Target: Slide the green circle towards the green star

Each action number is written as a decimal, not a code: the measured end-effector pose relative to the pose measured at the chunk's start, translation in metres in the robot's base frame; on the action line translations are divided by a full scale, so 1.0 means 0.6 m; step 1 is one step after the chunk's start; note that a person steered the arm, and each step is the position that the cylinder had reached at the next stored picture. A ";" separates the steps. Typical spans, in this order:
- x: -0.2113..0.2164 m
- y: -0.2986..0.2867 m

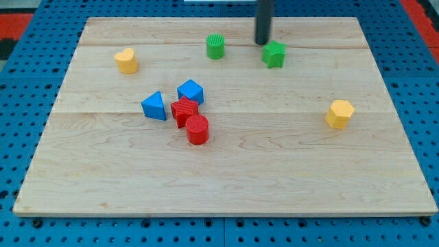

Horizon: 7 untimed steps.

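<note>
The green circle (215,46) stands near the view's top, a little left of centre. The green star (274,54) stands to its right, a short gap apart. My tip (263,43) comes down from the view's top edge as a dark rod. It ends just above and to the left of the green star, close to it or touching it. The tip is to the right of the green circle, well apart from it.
A yellow heart (126,60) is at upper left. A blue triangle (154,106), a blue block (191,91), a red star (184,110) and a red circle (197,129) cluster left of centre. A yellow hexagon (339,113) is at right. The wooden board (226,185) has edges all round.
</note>
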State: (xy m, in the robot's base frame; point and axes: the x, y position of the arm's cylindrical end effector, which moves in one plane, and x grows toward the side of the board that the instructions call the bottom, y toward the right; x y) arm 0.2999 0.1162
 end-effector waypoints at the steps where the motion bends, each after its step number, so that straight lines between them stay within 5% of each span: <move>1: 0.177 0.005; 4: -0.047 -0.183; 6: 0.002 -0.322; 7: -0.042 -0.443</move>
State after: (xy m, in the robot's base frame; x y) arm 0.2744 -0.1495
